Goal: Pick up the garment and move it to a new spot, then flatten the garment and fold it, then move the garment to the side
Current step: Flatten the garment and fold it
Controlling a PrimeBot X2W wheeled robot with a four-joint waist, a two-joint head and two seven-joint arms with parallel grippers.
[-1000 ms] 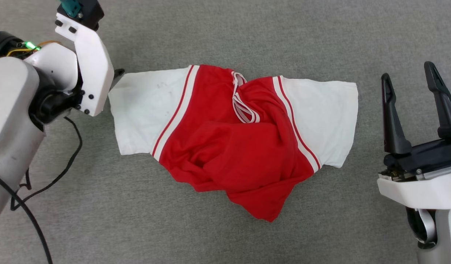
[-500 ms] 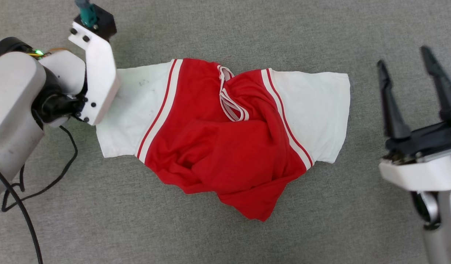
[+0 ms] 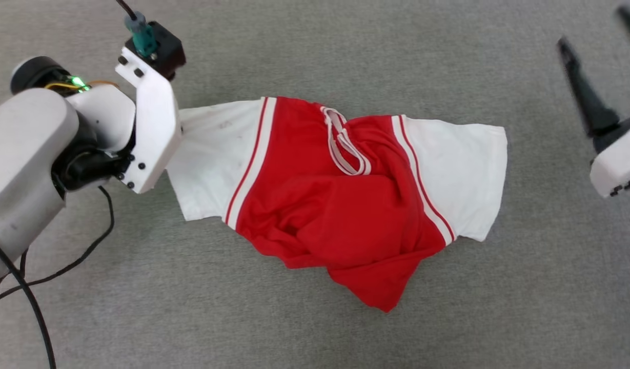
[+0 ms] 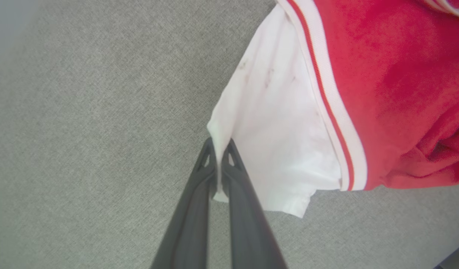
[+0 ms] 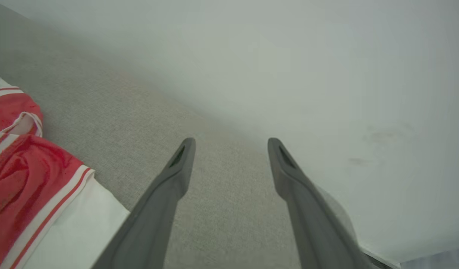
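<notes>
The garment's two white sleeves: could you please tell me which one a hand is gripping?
The sleeve on the robot's left: its edge is pinched in the shut left hand. The other sleeve lies free, the open right hand apart from it.

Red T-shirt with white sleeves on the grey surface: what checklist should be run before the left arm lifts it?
1. Left gripper shut on the edge of the white sleeve of the red soft-fabric T-shirt: ok.
2. Pinch deep enough to hold through a lift: cannot tell.
3. Right gripper open and apart from the shirt: ok.
4. Red body lying flat: not ok; it is bunched and the striped collar is twisted.
5. Black cable apart from the shirt: ok.
</notes>
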